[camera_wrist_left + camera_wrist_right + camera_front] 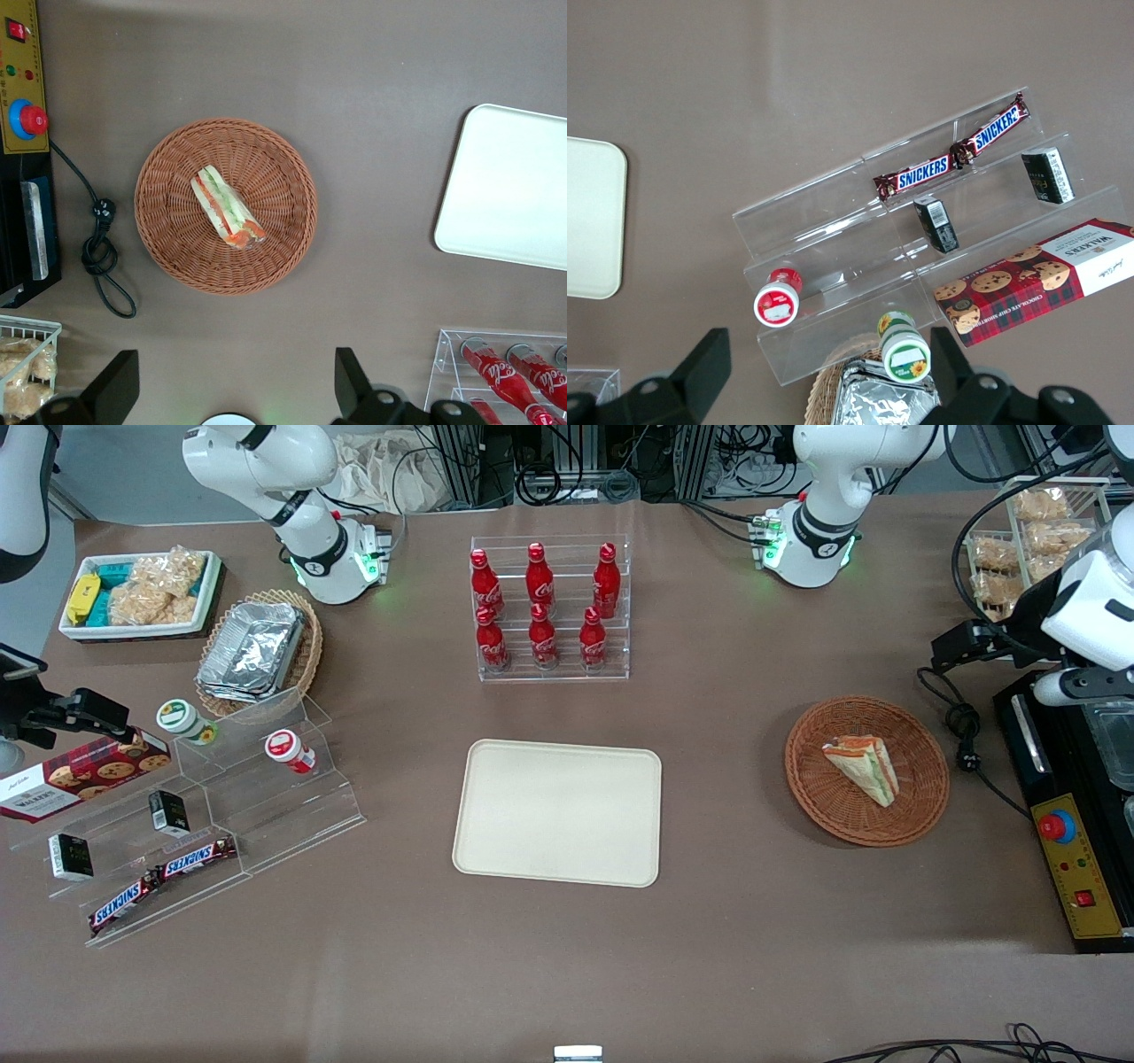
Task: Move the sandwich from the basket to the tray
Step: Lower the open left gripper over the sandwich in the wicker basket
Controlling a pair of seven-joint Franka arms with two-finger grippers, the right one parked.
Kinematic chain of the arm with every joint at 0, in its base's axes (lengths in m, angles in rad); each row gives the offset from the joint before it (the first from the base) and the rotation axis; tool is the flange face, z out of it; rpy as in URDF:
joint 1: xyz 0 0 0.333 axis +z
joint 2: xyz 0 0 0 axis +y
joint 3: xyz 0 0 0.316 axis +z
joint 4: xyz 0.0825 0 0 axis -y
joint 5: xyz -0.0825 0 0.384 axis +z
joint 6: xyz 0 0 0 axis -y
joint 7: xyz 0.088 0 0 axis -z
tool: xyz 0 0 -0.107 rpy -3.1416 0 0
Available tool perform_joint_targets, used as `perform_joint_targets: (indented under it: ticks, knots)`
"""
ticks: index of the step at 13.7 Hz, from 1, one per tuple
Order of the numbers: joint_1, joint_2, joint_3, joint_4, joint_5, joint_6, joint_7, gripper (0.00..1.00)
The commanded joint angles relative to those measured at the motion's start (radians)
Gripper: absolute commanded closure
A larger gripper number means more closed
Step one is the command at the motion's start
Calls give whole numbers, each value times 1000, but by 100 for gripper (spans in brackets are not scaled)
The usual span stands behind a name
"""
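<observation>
Sandwich (227, 210) in basket (168, 177), below open end effector (232, 390)

gripper (232, 390) wide open, high above basket (921, 797) | bare table between basket and tray (558, 812) | bottle rack (551, 607) near tray

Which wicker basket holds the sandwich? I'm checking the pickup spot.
The reddish-brown round basket toward the working arm's end holds the sandwich. The tan basket holds foil containers. The gripper hovers above the sandwich, jaws open.
</observation>
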Motion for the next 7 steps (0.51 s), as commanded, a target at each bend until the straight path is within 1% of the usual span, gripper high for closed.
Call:
perform_joint_targets:
  ticks: [1, 4, 5, 7]
  knots:
    - [12, 1, -6, 18, 10, -16, 4, 1]
    - [13, 12, -3, -3, 12, -16, -45, 1]
    - [16, 10, -3, -34, 9, -16, -91, 1]
    - [19, 2, -4, -130, 15, 46, -108, 1]
